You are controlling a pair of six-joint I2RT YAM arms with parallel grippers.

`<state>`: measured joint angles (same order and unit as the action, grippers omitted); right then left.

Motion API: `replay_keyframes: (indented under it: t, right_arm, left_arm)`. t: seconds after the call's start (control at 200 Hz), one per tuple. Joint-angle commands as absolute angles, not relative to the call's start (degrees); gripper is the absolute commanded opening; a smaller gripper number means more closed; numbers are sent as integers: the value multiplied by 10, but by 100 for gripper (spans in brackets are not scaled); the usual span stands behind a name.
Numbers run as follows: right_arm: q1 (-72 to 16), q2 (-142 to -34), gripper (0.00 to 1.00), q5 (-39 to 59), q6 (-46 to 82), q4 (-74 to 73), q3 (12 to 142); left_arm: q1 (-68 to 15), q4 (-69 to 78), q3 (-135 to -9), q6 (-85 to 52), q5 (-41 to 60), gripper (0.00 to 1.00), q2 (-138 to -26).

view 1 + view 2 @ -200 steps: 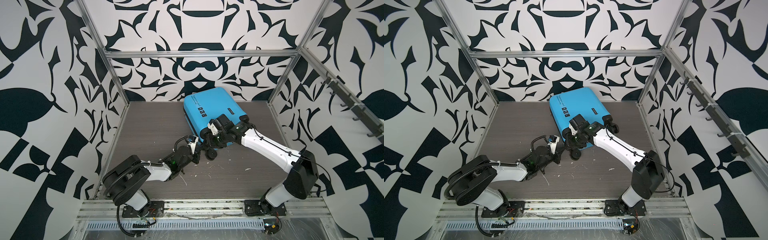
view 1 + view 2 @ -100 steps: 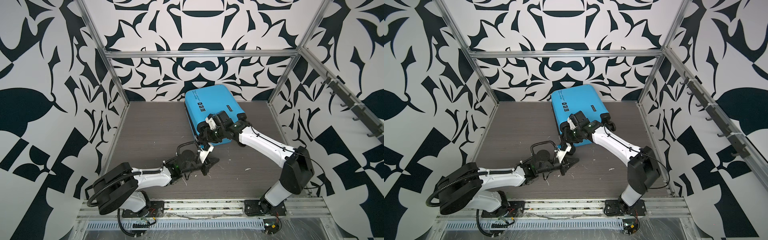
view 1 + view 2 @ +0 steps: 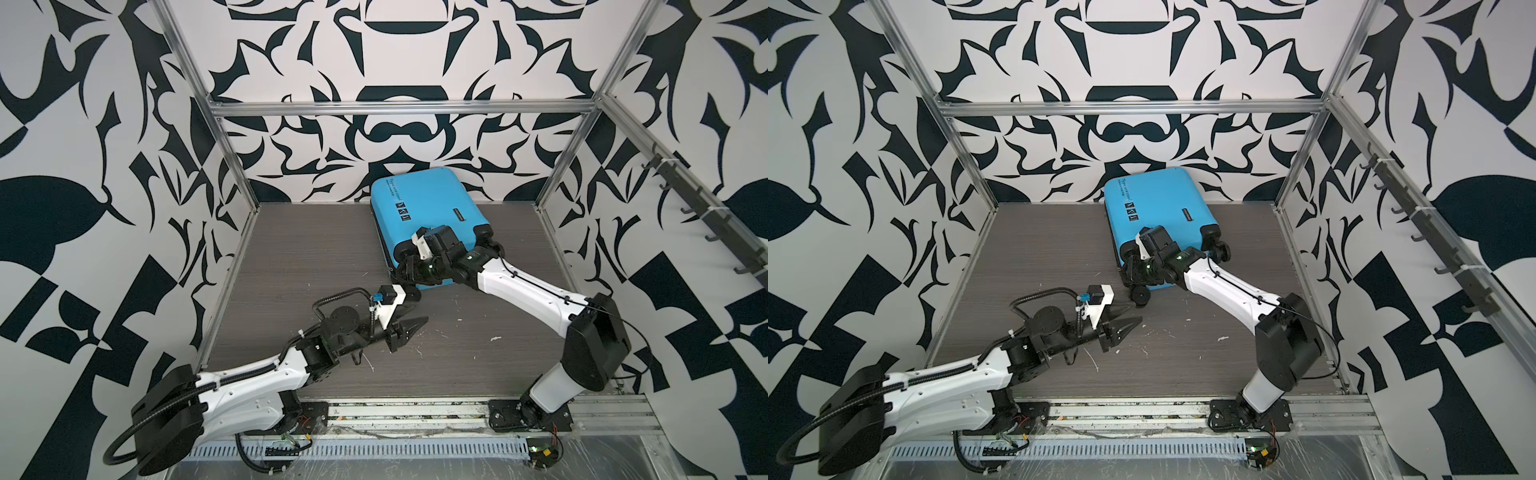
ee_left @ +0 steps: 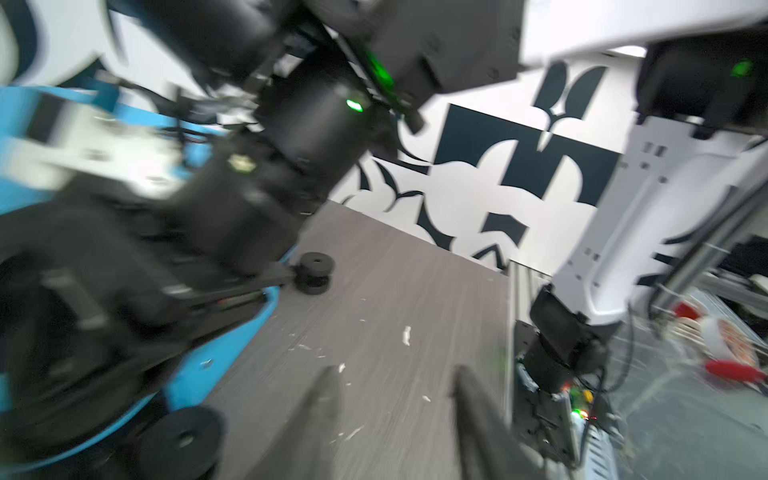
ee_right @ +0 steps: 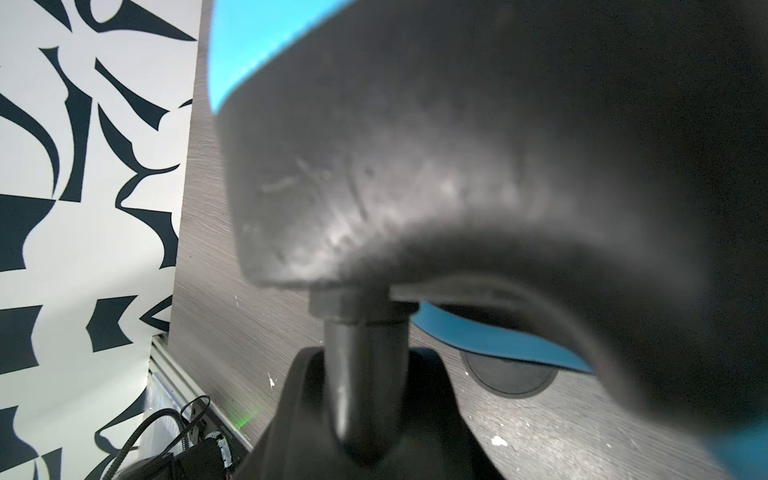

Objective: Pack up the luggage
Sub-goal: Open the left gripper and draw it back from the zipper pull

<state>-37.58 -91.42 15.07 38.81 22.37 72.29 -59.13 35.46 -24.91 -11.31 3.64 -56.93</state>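
The luggage (image 3: 424, 208) has a smooth, faintly glossy hard-plastic shell. The table (image 3: 299, 249) looks like matt, grained wood; the rail (image 3: 399, 109) is brushed metal.

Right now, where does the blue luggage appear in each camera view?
Top view: luggage at centre, near the back wall.
Top view: luggage, same place.
Left wrist: luggage, blurred, close.
Right wrist: luggage, blue behind its black wheel mount.
Shared landmark: grey woodgrain tabletop.

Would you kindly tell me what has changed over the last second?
The left pincer opened and pulled a little toward the front edge, ending just short of the near wheel of the luggage. The luggage shifted slightly toward the back wall. The right pincer stays at its wheeled end.
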Motion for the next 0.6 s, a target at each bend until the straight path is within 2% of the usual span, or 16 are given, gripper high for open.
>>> replay_keyframes:
  t: [0.0, 0.06, 0.1, 0.195, 0.43, 0.595]
  right_arm:
    - [-372, -867, 0, 127, 374, 191, 724]
    - [-373, -862, 0, 123, 368, 194, 721]
    - [-373, -860, 0, 119, 363, 200, 721]
    - [-373, -853, 0, 111, 353, 208, 720]
    - [-373, -848, 0, 106, 335, 219, 719]
    - [-372, -846, 0, 107, 327, 218, 716]
  left_arm:
    - [-589, 272, -241, -71, -50, 80, -528]
    - [-589, 247, -245, -68, -84, 96, -507]
    - [-587, 245, -247, -64, -108, 100, -496]
    - [-588, 235, -258, -48, -163, 100, -480]
    - [-588, 164, -313, -1, -135, 99, -464]
    - [-588, 181, -318, -8, -154, 99, -465]
